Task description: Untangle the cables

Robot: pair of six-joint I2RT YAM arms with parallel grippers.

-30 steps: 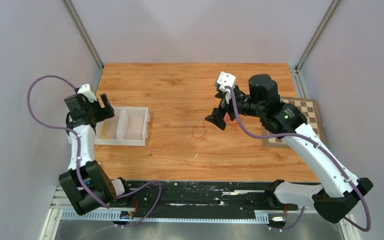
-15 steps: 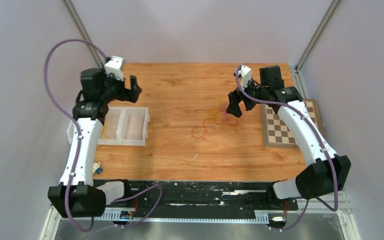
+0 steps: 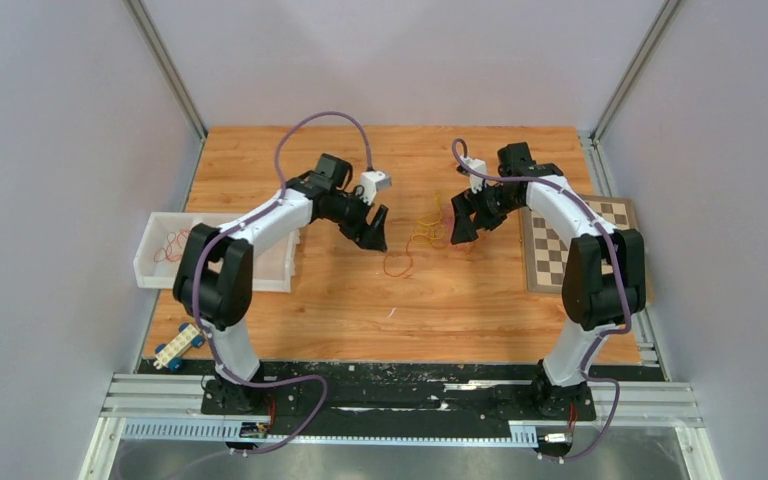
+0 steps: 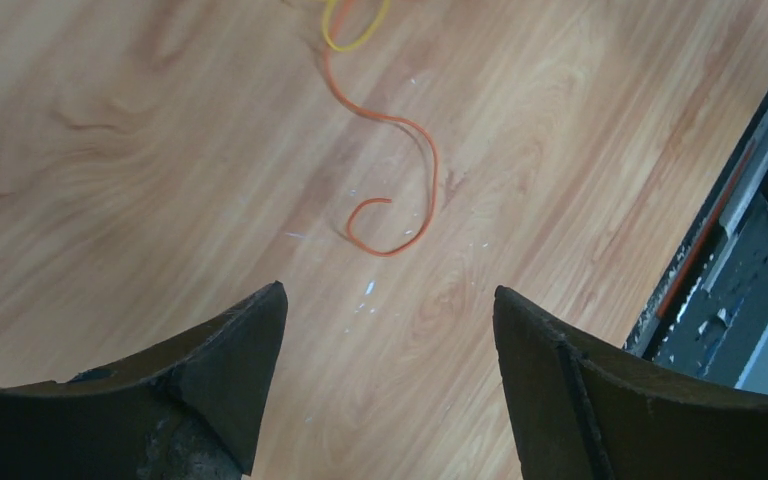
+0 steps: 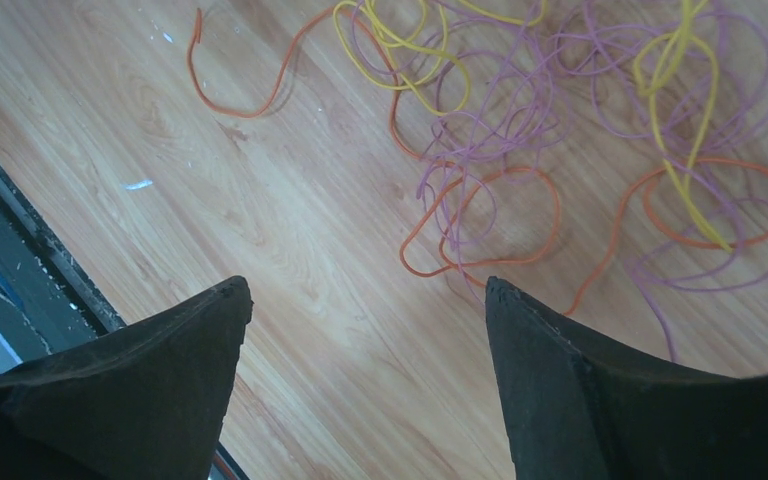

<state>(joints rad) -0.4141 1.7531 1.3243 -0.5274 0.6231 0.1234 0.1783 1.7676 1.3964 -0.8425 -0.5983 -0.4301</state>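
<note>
Left gripper (image 3: pixel 375 238) jaws apart, angled down; right gripper (image 3: pixel 460 230) likewise, seemingly above cables (image 3: pixel 430 228).

No word, number, label or brand is showing clearly enough to be read in any of the three views (the chessboard (image 3: pixel 549 252) is showing only its plain squares, and any marks on its border are too small to tell).
</note>
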